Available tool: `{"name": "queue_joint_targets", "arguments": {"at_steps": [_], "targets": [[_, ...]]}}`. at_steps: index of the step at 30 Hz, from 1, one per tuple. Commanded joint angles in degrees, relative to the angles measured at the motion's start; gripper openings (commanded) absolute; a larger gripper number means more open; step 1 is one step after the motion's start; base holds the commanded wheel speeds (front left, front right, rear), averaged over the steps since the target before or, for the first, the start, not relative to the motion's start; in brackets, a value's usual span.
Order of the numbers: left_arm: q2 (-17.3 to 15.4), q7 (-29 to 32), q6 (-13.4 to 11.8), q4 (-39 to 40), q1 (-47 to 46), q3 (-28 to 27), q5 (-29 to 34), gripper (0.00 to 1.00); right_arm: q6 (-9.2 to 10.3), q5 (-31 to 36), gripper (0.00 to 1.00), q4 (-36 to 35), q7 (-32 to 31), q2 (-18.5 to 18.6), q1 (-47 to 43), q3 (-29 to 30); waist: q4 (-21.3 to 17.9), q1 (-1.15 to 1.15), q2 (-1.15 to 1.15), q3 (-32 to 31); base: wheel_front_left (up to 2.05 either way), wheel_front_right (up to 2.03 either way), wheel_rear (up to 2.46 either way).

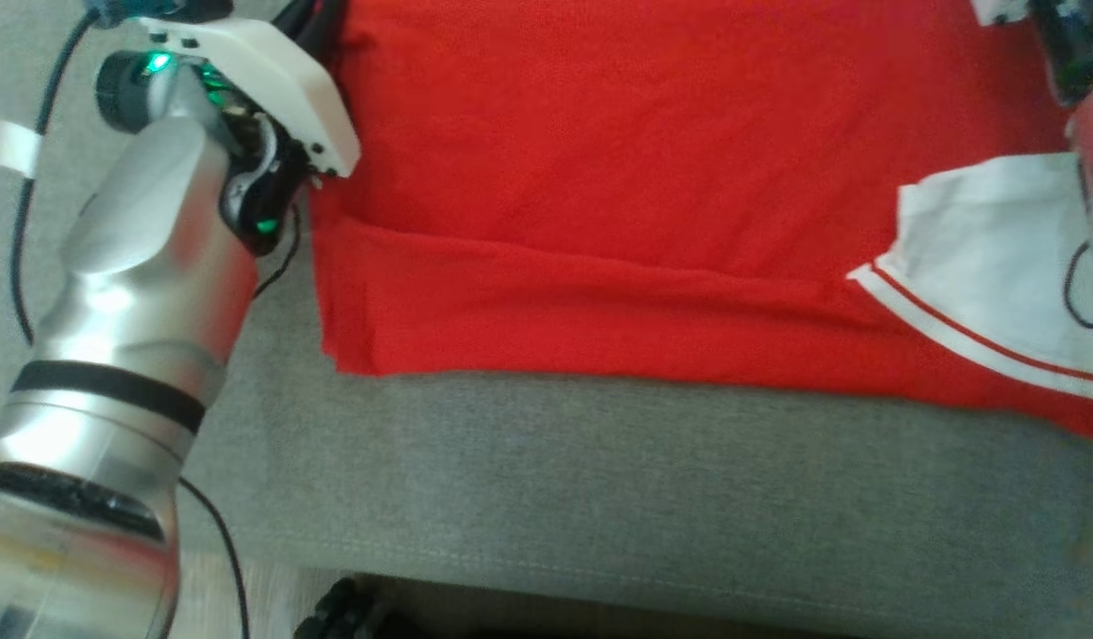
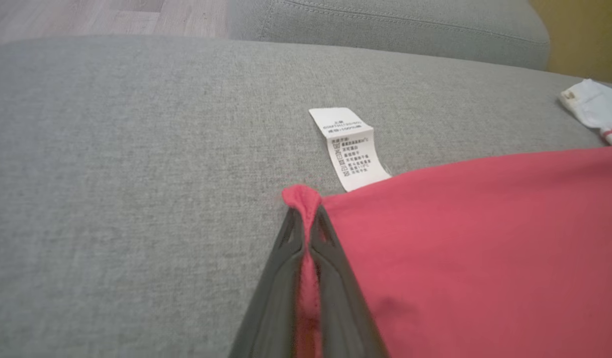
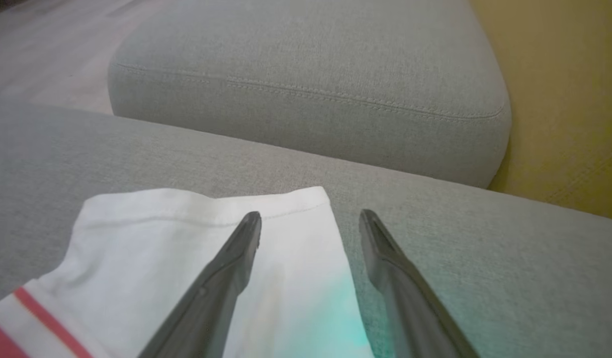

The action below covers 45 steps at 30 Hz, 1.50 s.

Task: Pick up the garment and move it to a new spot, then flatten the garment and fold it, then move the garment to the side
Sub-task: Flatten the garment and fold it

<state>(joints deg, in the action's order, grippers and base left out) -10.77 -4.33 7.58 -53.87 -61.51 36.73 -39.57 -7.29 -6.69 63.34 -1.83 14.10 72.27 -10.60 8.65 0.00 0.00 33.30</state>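
A red garment with white, red-striped sleeves lies spread on a grey sofa cushion, its near hem folded over in a long crease. My left gripper is shut on a pinched red corner of the garment, beside its white care label. In the head view my left arm's wrist sits at the garment's left edge. My right gripper is open, hovering over the edge of the white sleeve, one finger above the cloth and one above bare cushion. The other sleeve lies at the right.
A second grey cushion lies beyond the one I work on, with a yellow surface to its right. Wooden floor shows past the cushion. The white sleeve under my right gripper lies at the far edge. Black cables hang by my left arm.
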Motion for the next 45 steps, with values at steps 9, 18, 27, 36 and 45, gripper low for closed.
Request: {"name": "queue_joint_targets", "arguments": {"at_steps": [9, 18, 27, 36, 45], "targets": [[0.1, -2.6, -0.1, -0.1, -3.1, 2.6, -2.5, 0.00, -0.20, 7.0, 1.00, 5.1, -5.3, 1.9, 6.0, 3.1, 4.1, 0.00, 0.00, 2.3, 0.00, 0.00, 0.00], [0.9, -6.0, -0.1, -2.0, -4.2, 4.9, -5.0, 0.00, -0.20, 10.8, 0.00, 6.1, -5.1, 2.1, 8.0, 5.2, 4.9, 0.00, 0.00, 1.8, 0.00, 0.00, 0.00], [-1.0, -10.6, -1.4, -2.8, -6.0, 1.3, -3.5, 0.00, -0.20, 14.0, 0.00, 2.7, 7.3, 2.7, 7.1, 11.5, 2.0, 0.00, 0.00, -0.4, 0.00, 0.00, 0.00], [-3.1, -10.7, -3.9, 8.1, 5.7, -8.6, 4.5, 0.00, -0.20, 7.8, 0.00, 3.6, 15.7, -3.0, -0.2, 10.5, -3.4, 0.00, 0.00, -6.4, 0.00, 0.00, 0.00], [-0.9, -10.7, -4.8, 14.6, 23.7, -19.3, 11.4, 0.00, -0.20, -8.4, 0.00, -5.7, 16.8, -4.6, -19.4, 3.3, -6.7, 0.00, 0.00, -14.0, 0.00, 0.00, 0.00]]}}
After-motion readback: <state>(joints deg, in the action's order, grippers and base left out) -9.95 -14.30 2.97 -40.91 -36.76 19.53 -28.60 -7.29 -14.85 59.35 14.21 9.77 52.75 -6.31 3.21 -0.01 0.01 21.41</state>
